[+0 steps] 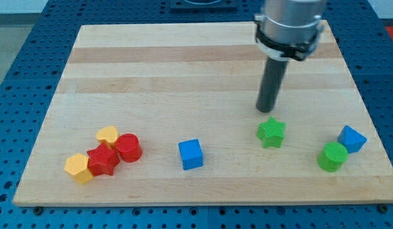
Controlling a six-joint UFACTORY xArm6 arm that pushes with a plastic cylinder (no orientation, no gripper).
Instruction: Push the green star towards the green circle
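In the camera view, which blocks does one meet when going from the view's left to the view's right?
yellow hexagon → red star → yellow heart → red cylinder → blue cube → green star → green circle → blue block

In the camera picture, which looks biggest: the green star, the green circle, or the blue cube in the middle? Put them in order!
1. Green star and green circle: they look about alike, so I won't rank them.
2. Blue cube: slightly smaller, though only just.

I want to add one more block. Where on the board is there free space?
Free: the wooden board's top-left half, and between the blue cube and green star. Crowded: the red and yellow cluster at bottom left; my tip just above the star; green circle against the blue block.
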